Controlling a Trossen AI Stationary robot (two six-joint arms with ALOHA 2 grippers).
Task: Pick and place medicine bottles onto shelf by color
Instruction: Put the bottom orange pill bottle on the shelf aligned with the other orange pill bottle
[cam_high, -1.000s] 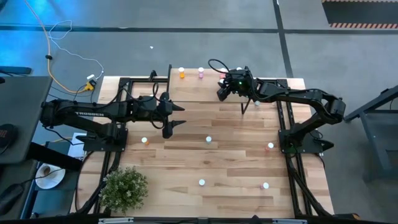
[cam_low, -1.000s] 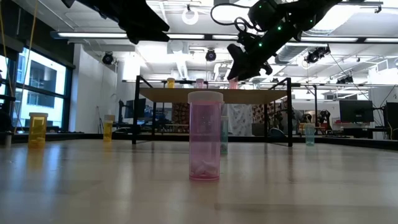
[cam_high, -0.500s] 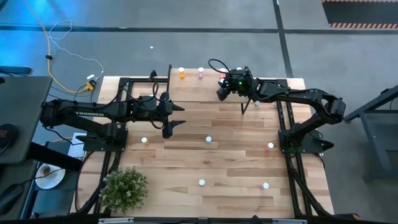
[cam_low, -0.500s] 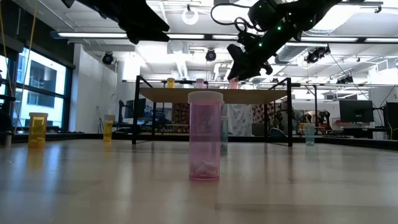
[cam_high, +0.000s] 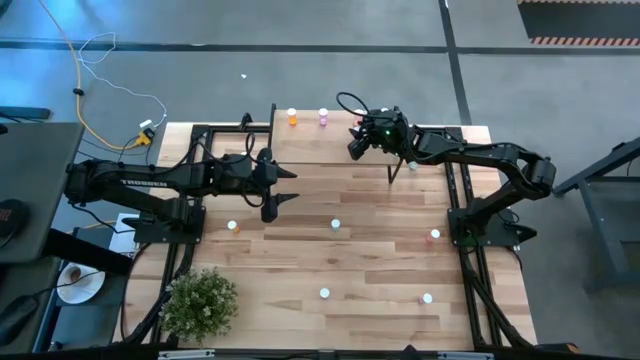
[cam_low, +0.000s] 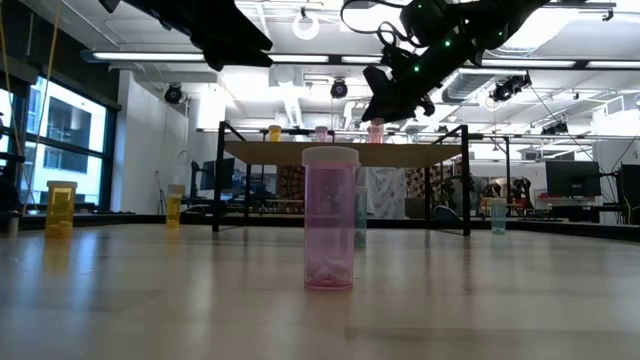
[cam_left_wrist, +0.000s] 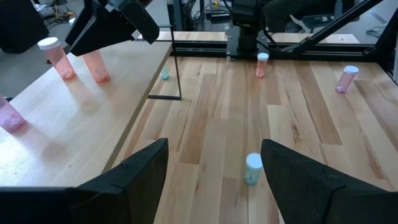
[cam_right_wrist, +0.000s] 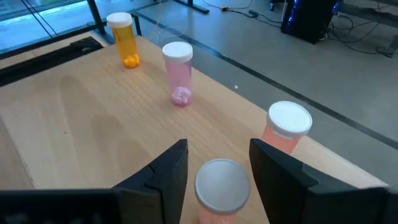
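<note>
shelf (cam_high: 320, 140) sits at the upper middle of the high view, a pale wood platform. from above it carries an orange bottle (cam_high: 292, 118) and a pink bottle (cam_high: 323, 118) along its far edge, with the right gripper (cam_high: 357, 146) over its right part. the high view hides what lies under that gripper. the right wrist view fills this in: two dark fingers (cam_right_wrist: 163, 177) stand spread, and a red bottle (cam_right_wrist: 222, 190) stands upright between them with gaps on both sides, a second red bottle (cam_right_wrist: 286, 127) standing just beyond near the shelf edge. the same view shows the orange and pink bottles at its upper left.

the low view shows the shelf's black legs (cam_low: 214, 190) and the right gripper hanging just above the platform at upper centre; a large pink-purple bottle (cam_low: 330, 218) close to the camera blocks the middle of the shelf.

the left gripper (cam_high: 278, 188) waits at centre left of the high view over the tabletop (cam_high: 370, 280), fingers spread. its wrist view shows a pale green bottle (cam_left_wrist: 253, 169) on the table between them but farther off. other bottles are scattered on the table, well apart. a potted plant (cam_high: 198, 303) sits at lower left.
</note>
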